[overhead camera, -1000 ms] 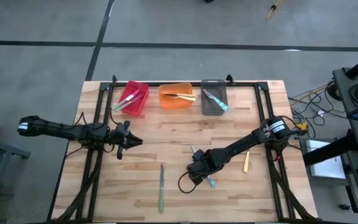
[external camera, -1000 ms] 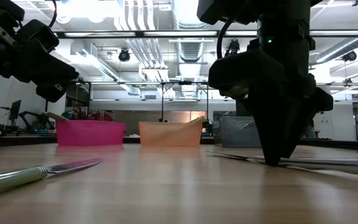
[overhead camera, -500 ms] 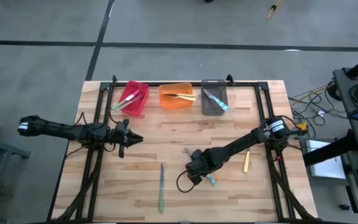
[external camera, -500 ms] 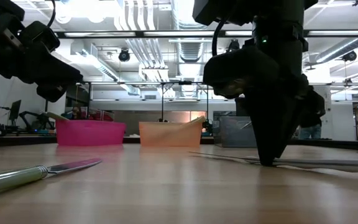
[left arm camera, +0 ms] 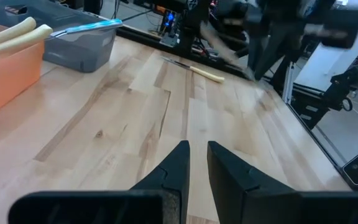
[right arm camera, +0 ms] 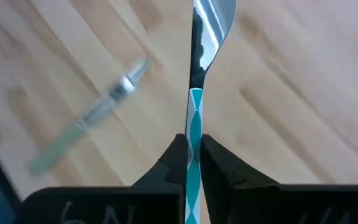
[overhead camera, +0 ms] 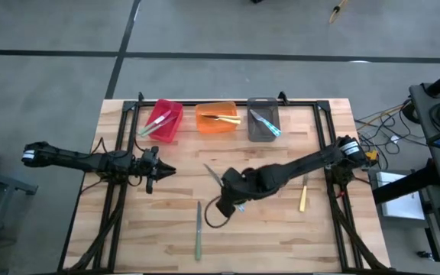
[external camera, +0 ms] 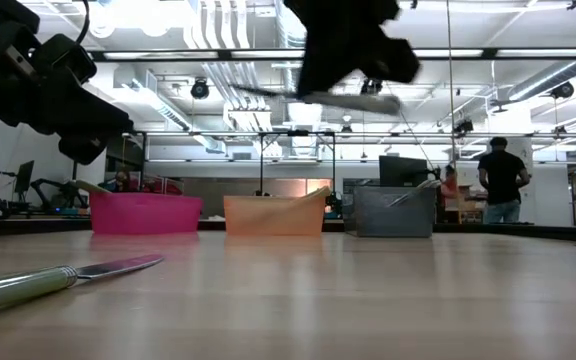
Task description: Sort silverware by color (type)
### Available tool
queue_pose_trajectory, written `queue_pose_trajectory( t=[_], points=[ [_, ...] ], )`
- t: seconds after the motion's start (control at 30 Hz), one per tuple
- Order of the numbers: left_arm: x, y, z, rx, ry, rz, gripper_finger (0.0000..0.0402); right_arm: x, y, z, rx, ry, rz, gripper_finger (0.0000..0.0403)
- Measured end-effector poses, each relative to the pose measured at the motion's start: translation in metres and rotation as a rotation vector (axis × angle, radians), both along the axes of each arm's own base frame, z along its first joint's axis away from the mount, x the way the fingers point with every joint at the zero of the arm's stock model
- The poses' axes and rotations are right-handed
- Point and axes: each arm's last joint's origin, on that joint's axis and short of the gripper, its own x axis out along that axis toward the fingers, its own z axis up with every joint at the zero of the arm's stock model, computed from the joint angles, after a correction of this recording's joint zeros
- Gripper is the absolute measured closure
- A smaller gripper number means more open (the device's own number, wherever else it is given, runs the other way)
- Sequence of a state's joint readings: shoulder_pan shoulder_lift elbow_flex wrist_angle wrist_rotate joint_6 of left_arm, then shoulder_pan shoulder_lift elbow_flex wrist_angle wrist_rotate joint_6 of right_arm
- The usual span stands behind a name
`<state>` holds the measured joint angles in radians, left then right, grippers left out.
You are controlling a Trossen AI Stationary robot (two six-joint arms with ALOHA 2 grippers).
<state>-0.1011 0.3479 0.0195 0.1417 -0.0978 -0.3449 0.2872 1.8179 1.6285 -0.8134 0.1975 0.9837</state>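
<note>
Two arms are seen over the table, and only one is carrying anything. At the left side the left gripper [overhead camera: 159,171] is held above bare wood, away from every utensil; its fingers [left arm camera: 178,163] are seen almost together with only a narrow slit between them and nothing in it (a waiting pose, most likely, kept clear of the working arm). In front of it, near the table's front edge, a green-handled knife [overhead camera: 198,231] is left lying flat on the table [overhead camera: 136,237], not yet sorted.

Along the back edge three bins are lined up: the red bin [overhead camera: 163,121] with green-handled pieces, the orange bin [overhead camera: 217,118] with pale yellow ones, and the grey bin [overhead camera: 263,120] with a light blue one, so each colour is given its own bin.

Near the table's middle the right gripper [overhead camera: 233,186] is raised off the wood, and a blue-handled knife [right arm camera: 195,109] is clamped by its handle between the fingers [right arm camera: 175,163], blade pointing forward; the grey bin is judged to be its destination. To the right a yellow-handled utensil [overhead camera: 302,198] is left on the wood, apart from the arm.
</note>
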Motion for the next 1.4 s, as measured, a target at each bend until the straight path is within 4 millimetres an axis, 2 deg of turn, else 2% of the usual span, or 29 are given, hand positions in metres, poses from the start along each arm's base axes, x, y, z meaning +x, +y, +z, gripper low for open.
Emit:
queue_pose_trajectory(
  t=[0.23,0.37,0.63,0.77,0.93,1.13,1.4],
  points=[
    [0.000,0.000,0.000,-0.007,0.002,0.001,0.0364,0.017,-0.027,0.042,-0.106,-0.126,0.055,0.0390],
    [0.000,0.000,0.000,-0.007,0.004,0.001,0.0364,0.021,-0.045,0.058,-0.156,-0.156,0.081,0.0390],
    [0.000,0.000,0.000,-0.007,0.005,0.001,0.0364,0.010,-0.093,0.084,-0.207,-0.028,0.042,0.0390],
    [0.000,0.000,0.000,-0.004,0.005,0.001,0.0364,-0.001,-0.124,0.088,-0.160,0.071,0.008,0.0390],
    [0.000,0.000,0.000,0.016,0.004,-0.003,0.0364,-0.016,-0.166,0.083,-0.075,0.202,-0.018,0.0390],
    [0.000,0.001,0.000,0.027,0.003,0.030,0.0364,-0.048,-0.208,0.078,-0.003,0.437,-0.116,0.0390],
    [0.000,0.001,0.000,-0.017,0.000,0.042,0.0364,-0.071,-0.261,0.074,0.129,0.424,-0.155,0.0390]
  ],
)
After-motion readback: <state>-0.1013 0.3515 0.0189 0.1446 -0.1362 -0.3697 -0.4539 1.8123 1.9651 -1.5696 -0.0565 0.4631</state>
